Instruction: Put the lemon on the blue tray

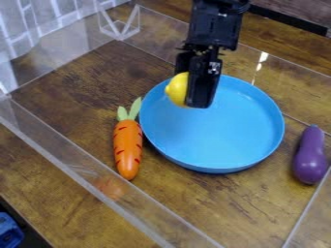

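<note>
My gripper (pixel 189 92) comes down from the top of the camera view on a black arm and is shut on the lemon (pixel 176 89). The lemon is small, smooth and bright yellow, and it shows to the left of the black finger (pixel 202 85). It hangs over the far left rim of the blue tray (pixel 220 131). The tray is a large round plate lying flat on the wooden table. I cannot tell whether the lemon touches the tray.
An orange carrot with a green top (pixel 126 145) lies just left of the tray. A purple eggplant (pixel 309 155) lies to the tray's right. Clear plastic walls (pixel 77 160) fence in the wooden surface at the front, left and right.
</note>
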